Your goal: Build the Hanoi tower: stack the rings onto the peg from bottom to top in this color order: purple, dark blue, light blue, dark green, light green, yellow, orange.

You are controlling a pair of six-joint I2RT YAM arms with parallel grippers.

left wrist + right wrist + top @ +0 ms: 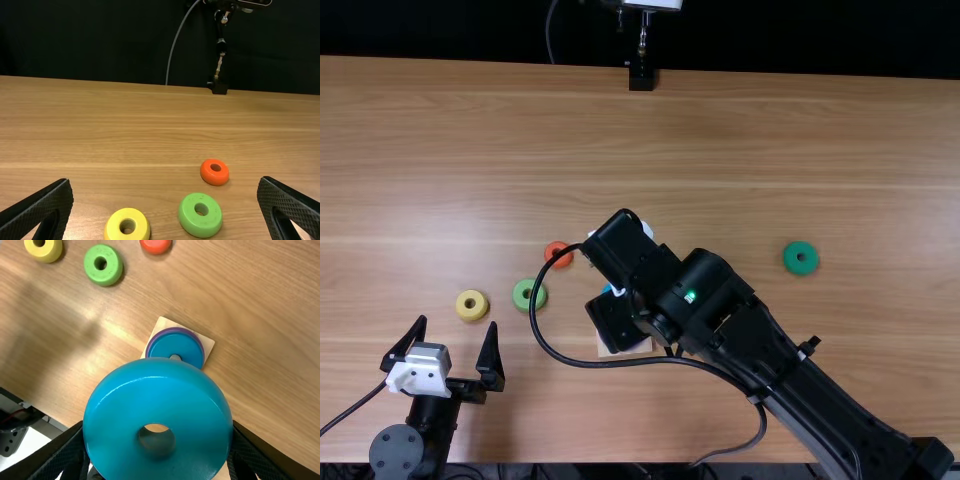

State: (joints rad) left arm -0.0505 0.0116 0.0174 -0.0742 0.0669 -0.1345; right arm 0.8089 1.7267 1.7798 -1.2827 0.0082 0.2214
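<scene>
My right gripper (616, 318) reaches over the middle of the table. In the right wrist view, my right gripper (158, 440) is shut on the large light blue ring (159, 410), held in front of the wooden base (206, 342). On that base lie the purple ring (200, 338) and, on top of it, the dark blue ring (170, 346), with the peg's tip (175, 357) partly hidden. My left gripper (458, 325) stands open near the lower left; its fingers flank the left wrist view, where the left gripper (165, 182) has nothing between them.
Left of the base lie the orange ring (558, 254), light green ring (529, 295) and yellow ring (472, 305). Right of the right arm sits the dark green ring (801, 258). A black stand (642, 76) is at the far edge; a cable loops beside the right gripper.
</scene>
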